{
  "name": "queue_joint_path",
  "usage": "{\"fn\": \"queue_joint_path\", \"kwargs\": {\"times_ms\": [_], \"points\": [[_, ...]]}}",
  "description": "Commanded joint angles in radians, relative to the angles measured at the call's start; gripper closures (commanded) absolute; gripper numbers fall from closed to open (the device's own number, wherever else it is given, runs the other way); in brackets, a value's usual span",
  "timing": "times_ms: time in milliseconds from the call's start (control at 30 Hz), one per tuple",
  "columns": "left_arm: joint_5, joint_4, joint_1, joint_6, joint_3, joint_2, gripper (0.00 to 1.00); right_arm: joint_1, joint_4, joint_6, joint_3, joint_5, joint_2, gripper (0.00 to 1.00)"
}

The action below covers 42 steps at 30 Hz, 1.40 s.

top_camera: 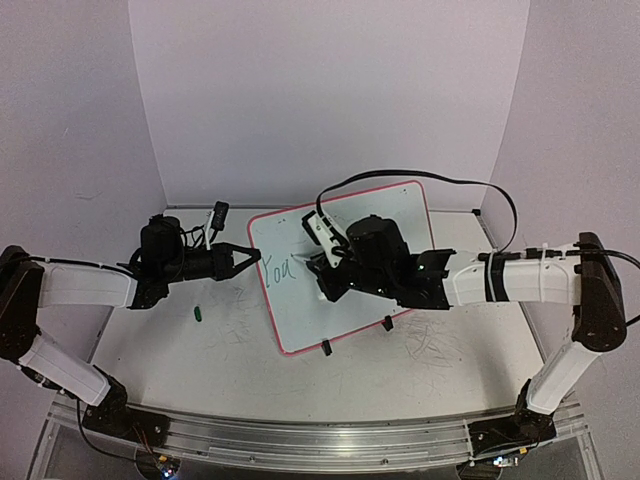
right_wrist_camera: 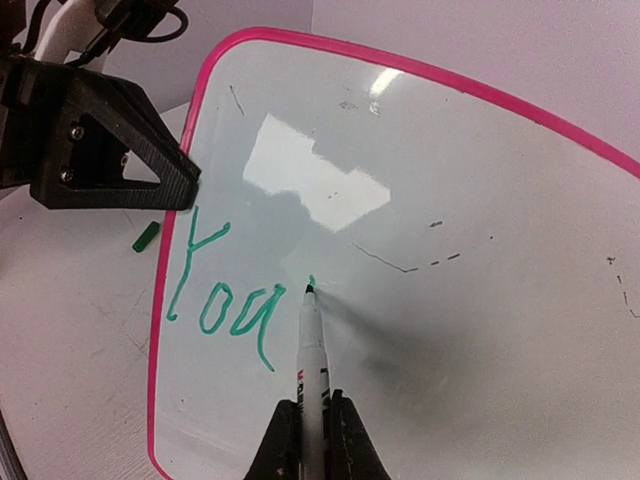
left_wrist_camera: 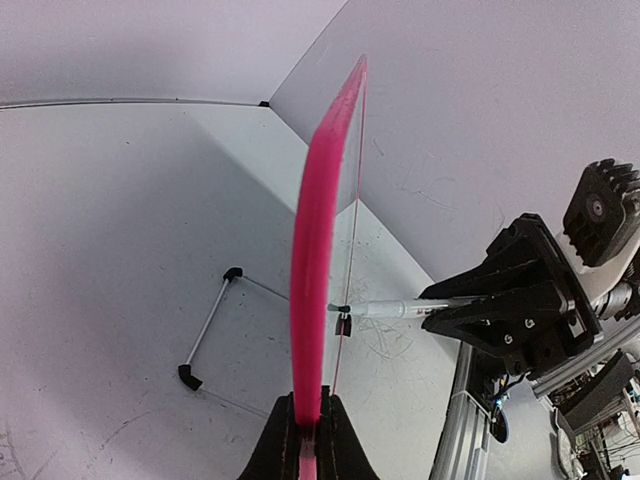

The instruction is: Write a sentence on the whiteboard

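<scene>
Two end effectors we log: left end effector (left_wrist_camera: 305, 430) clamps whiteboard (top_camera: 400, 205) edge; right end effector (right_wrist_camera: 312, 425) grips marker (right_wrist_camera: 311, 350), tip at board ahead, just right of sentence (right_wrist_camera: 222, 300); unwritten board lies rightward.

Scuffed white table (top_camera: 230, 375) bearing whiteboard (top_camera: 305, 312), green cap (top_camera: 199, 313)
</scene>
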Motion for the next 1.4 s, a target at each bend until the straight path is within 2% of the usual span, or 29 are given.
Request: {"fn": "queue_joint_path", "kwargs": {"times_ms": [0, 100, 167, 300, 1367], "points": [[-0.004, -0.015, -0.004, 0.029, 0.021, -0.021, 1.0, 0.024, -0.032, 0.011, -0.015, -0.019, -0.031, 1.0], [-0.003, -0.015, -0.005, 0.028, 0.02, -0.022, 1.0, 0.024, 0.009, 0.021, -0.052, -0.082, -0.094, 1.0], [-0.005, -0.015, -0.004, 0.026, 0.02, -0.025, 1.0, 0.017, 0.022, 0.016, -0.063, -0.05, -0.111, 1.0], [-0.006, -0.016, -0.005, 0.025, 0.02, -0.032, 1.0, -0.016, 0.022, 0.004, -0.061, -0.041, -0.086, 1.0], [-0.003, -0.018, -0.004, 0.03, 0.025, -0.028, 1.0, -0.002, 0.028, -0.019, -0.006, -0.004, -0.007, 1.0]]}}
